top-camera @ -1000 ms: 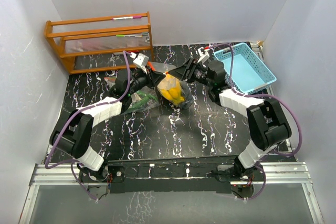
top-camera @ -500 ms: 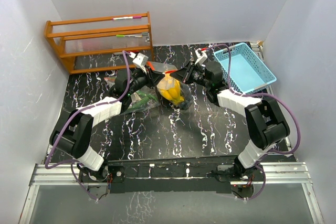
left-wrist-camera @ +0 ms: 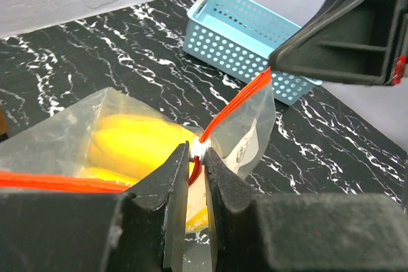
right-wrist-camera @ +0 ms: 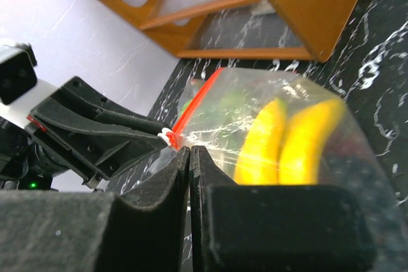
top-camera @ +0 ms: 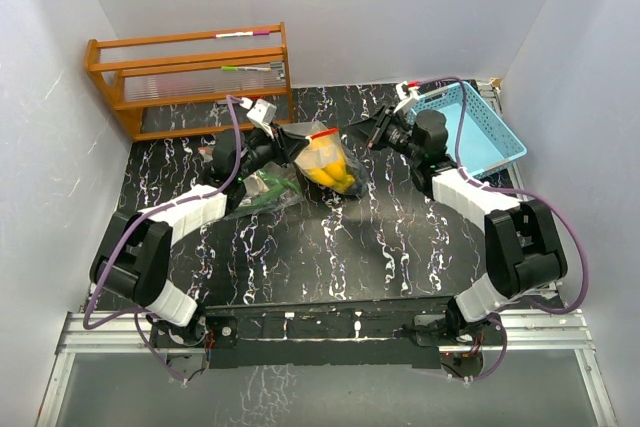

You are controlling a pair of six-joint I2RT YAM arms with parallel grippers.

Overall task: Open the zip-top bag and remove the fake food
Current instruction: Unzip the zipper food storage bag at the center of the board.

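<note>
A clear zip-top bag (top-camera: 330,162) with a red zip strip (left-wrist-camera: 239,97) hangs stretched between my two grippers above the table. Yellow bananas (top-camera: 325,171) of the fake food show through the film (right-wrist-camera: 287,141). My left gripper (left-wrist-camera: 199,154) is shut on the white slider (left-wrist-camera: 199,147) of the zip. My right gripper (right-wrist-camera: 190,151) is shut on the bag's top edge away from that slider; in the left wrist view the right gripper (left-wrist-camera: 274,68) pinches the strip's far end. Green food pieces (top-camera: 265,190) lie on the table left of the bag.
A light-blue perforated basket (top-camera: 470,127) stands at the back right, just behind my right arm. A wooden rack (top-camera: 190,77) stands at the back left against the wall. White walls close in the black marbled table (top-camera: 330,257) on three sides.
My right gripper closed on the bag's top and drew back to the right. The bag tipped and its zip strip now runs taut between the grippers. The left gripper kept its hold.
</note>
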